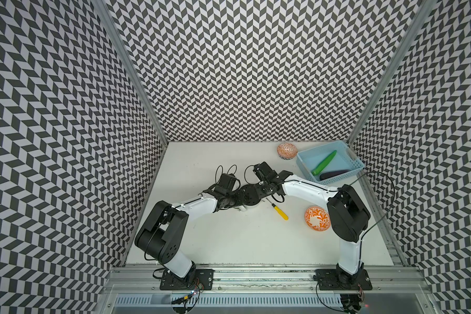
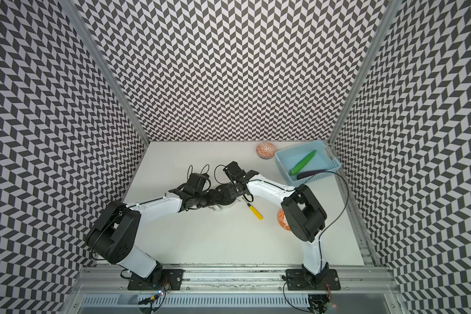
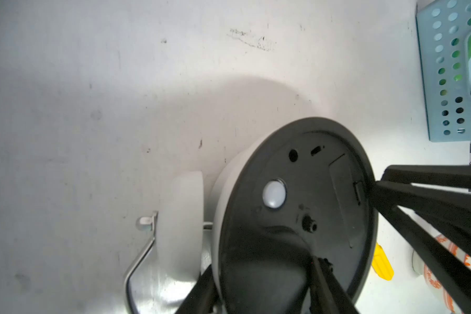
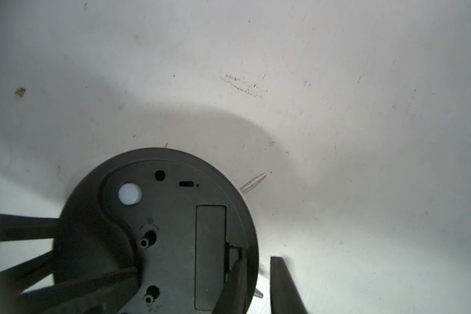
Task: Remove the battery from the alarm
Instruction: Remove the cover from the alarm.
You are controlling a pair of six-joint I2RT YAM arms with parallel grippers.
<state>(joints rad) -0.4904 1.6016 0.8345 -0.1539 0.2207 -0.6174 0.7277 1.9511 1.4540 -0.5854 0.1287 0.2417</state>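
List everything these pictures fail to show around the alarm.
- Battery: unseen in every view; the alarm has its cover shut.
- Dial: turned away from every camera.
- Near bowl: half behind the right arm in a top view.
- Alarm's handle: cut off by the left wrist view's edge.

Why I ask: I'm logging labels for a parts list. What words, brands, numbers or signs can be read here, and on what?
No text reads clearly in any view.
alarm back, beside its two knobs: small raised marks, too blurred to read.
battery cover: no readable marking.
near orange bowl, far orange bowl: patterns only, no letters.
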